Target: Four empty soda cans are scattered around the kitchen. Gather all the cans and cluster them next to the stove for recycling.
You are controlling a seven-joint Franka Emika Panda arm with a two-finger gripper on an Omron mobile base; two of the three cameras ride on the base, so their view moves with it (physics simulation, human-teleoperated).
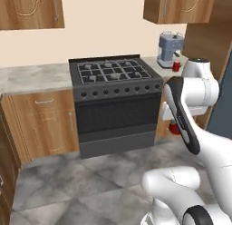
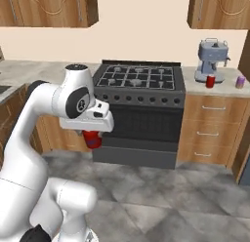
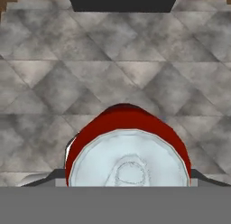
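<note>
Red soda can: gripped upright between the fingers, carried above the floor for the stove.

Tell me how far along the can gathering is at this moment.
Done: a red can and the purple can already stand on the counter right of the stove, by the espresso machine. In hand: another red can is held in the gripper, hanging above the floor in front of the oven. Left: setting this one beside the stove, then fetching the fourth.
</note>
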